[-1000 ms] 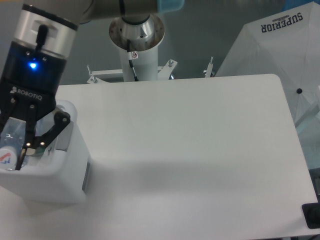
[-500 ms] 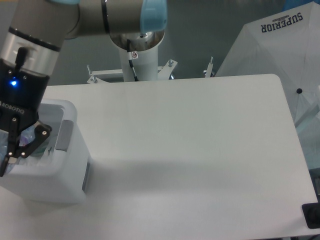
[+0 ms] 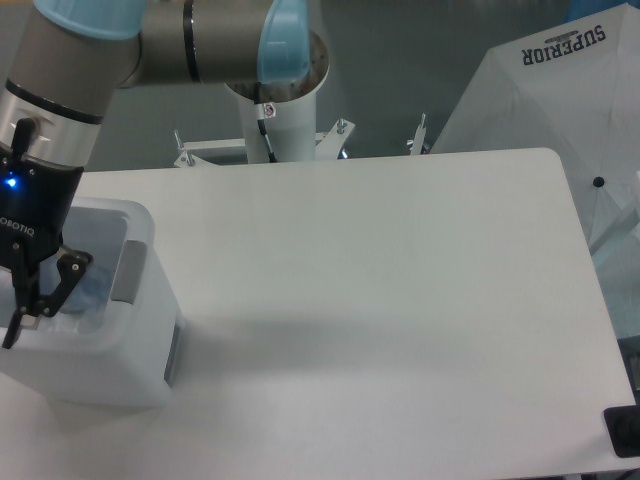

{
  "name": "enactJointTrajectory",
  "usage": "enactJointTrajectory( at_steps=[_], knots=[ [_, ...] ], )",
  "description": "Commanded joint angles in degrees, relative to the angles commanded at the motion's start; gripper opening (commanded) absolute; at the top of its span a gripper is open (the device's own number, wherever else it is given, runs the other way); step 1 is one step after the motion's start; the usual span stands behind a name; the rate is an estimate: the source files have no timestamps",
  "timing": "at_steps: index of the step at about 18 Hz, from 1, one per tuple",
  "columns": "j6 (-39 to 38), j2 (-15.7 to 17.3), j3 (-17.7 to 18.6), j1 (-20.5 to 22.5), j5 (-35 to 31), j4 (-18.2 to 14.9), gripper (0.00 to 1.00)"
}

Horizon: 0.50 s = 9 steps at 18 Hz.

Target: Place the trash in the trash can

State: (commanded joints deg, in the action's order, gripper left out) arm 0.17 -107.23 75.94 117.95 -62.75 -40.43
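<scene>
The white trash can (image 3: 105,365) stands at the table's left edge. My gripper (image 3: 40,298) has reached down inside its opening, and the frame's left edge partly cuts it off. Its black fingers (image 3: 62,278) stand wider apart than before, releasing the clear crushed bottle (image 3: 92,288). The bottle shows as a dim bluish shape inside the bin, just right of the finger. The crumpled white paper wrapper is not visible.
The white table (image 3: 380,280) spreads to the right of the bin. The arm's base column (image 3: 275,110) stands behind the table's far edge. A white umbrella marked SUPERIOR (image 3: 560,90) is at the right. A small black object (image 3: 625,432) is at the front right corner.
The gripper with the bottle moved left and down, from above the bin's rim into the bin. The finger spacing has widened.
</scene>
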Motion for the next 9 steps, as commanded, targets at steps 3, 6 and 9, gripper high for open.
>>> enactJointTrajectory(
  at_steps=[3,6,9],
  knots=[
    [1.23,0.09,0.00,0.79,-0.26,-0.09,1.00],
    [1.94,0.97,-0.44,5.61,-0.26,-0.09,1.00],
    [2.99,1.06,-0.79,10.79,-0.18,-0.17,1.00]
  ],
)
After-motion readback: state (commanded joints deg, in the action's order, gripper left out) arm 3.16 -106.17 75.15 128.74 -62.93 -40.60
